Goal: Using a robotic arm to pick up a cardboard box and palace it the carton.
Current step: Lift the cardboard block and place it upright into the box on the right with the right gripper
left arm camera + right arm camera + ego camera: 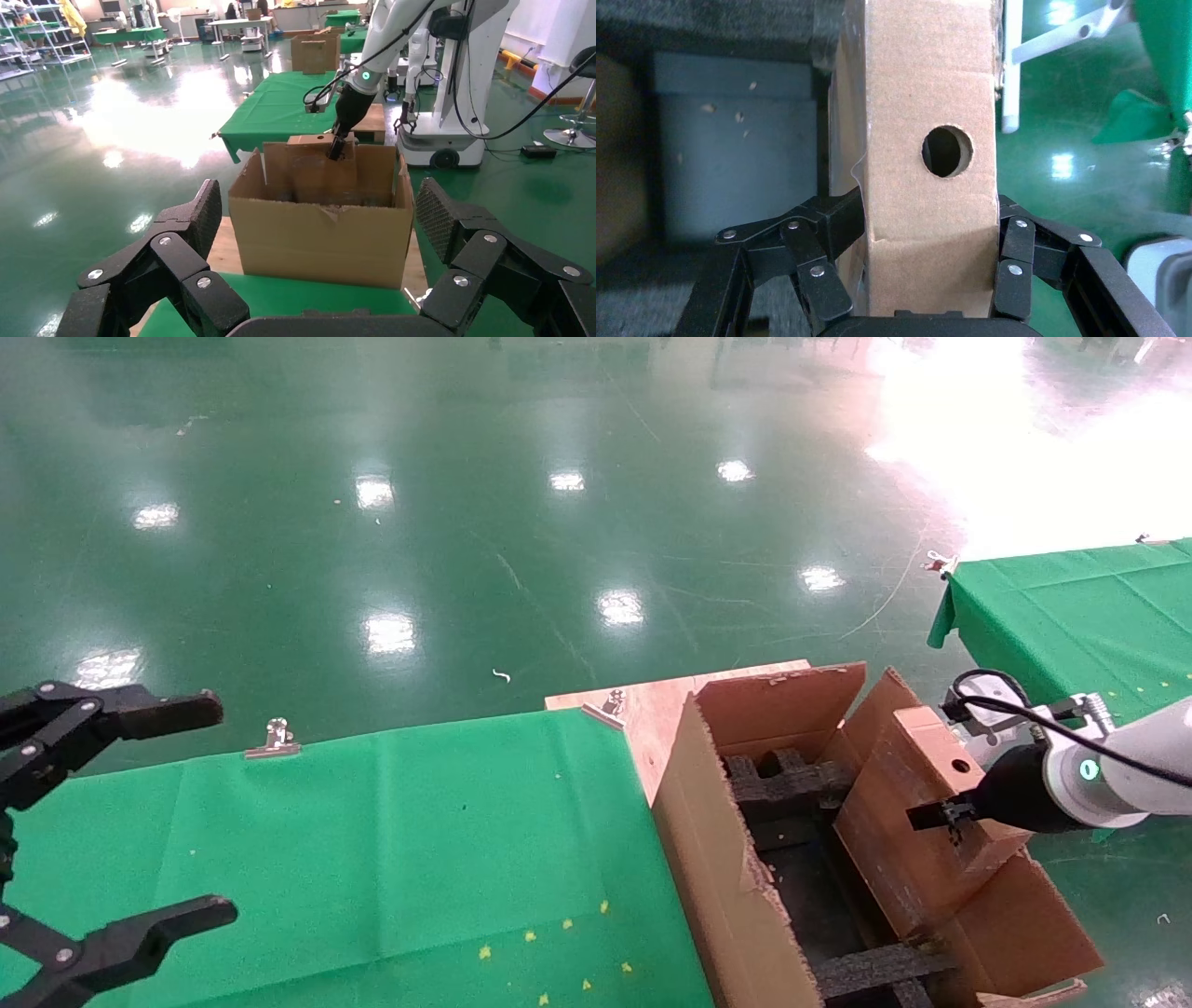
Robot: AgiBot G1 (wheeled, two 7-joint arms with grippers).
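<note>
Now one cardboard box, right gripper fingers clamped, over one carton.

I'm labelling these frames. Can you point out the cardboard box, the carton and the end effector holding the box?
cardboard box (926,91): right wrist view, narrow holed face.
carton (717,859): head view, left wall.
right end effector (930,232): right wrist view, midway between fingertips.

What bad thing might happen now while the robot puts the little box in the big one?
The cardboard box sits tilted at the carton's far side, so it might snag on the torn flap there. The right gripper pinches only its narrow end, so it could slip. It may jam on the black foam inserts.
</note>
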